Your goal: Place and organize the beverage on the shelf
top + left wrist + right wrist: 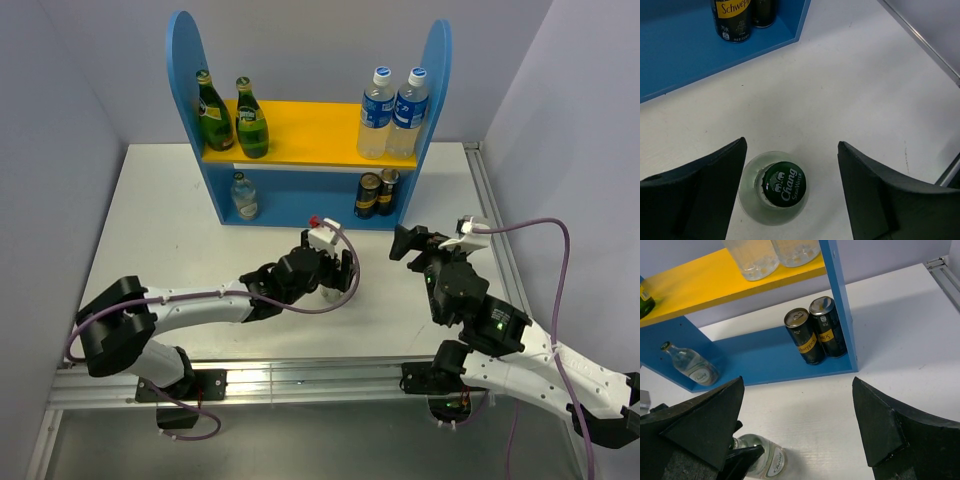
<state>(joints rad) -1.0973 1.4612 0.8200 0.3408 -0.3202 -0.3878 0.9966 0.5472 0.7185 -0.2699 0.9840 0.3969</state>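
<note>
The white table (pixel 150 260) carries the two-level shelf (pixel 185 70), with round-topped blue side panels, a yellow upper board and a blue base, standing at the far side by the wall; in front of it the left gripper (pixel 791 150) hangs over a small clear glass bottle with a green cap (pixel 782 185), upright on the table, jaws apart, one finger at the bottle's shoulder, the other clear of it; the right gripper (pixel 797 385) is spread wide around nothing, facing the shelf's right end; on the upper board two clear plastic water bottles with blue caps (pixel 375 120) stand at the right and two green glass bottles (pixel 250 125) at the left; on the base a second clear glass bottle (pixel 243 197) stands at the left, two dark cans with yellow bands (pixel 368 196) touching at the right
</note>
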